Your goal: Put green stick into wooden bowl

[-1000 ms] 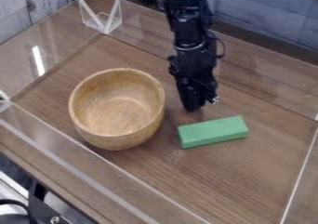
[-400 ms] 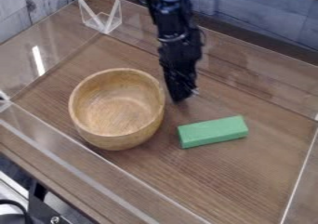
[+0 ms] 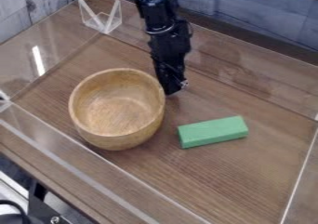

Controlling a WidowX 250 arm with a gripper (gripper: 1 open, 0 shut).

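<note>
The gripper, jaws clenched on nothing, hangs beside the wooden bowl. The green stick lies on the table toward its right edge.

**Materials and finishes**

Wooden bowl: light tan wood, visible grain, smooth dull rim. Green stick: matt, even-coloured. Desk: dark wood-grain, slight sheen. Clear glossy walls around it. Gripper: black, mostly matt.
</note>
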